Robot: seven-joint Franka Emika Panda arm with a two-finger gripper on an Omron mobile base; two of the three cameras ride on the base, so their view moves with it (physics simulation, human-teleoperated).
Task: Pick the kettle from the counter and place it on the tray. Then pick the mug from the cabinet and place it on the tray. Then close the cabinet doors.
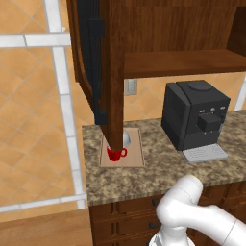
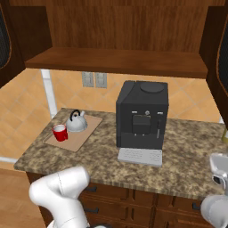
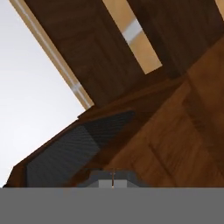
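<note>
Kettle and mug on the tray, cabinet standing open above the bench.

The tray point(image 2: 82, 133) lies flat near the left end of the bench point(image 2: 187, 164), angled to its edges. On it the red mug point(image 2: 60, 132) stands upright toward the tray's front-left corner, and the silver kettle point(image 2: 77, 122) sits just beside it, toward the back. A black coffee machine point(image 2: 142, 115) stands mid-bench, well apart from the tray, with a grey drip plate point(image 2: 140, 156) at its foot. Above, the cabinet point(image 2: 120, 26) shows a bare inner shelf point(image 2: 116, 60); its cabinet doors point(image 2: 220, 58) stand swung open at both sides. Two wall outlets point(image 2: 94, 79) sit under the shelf.
</note>
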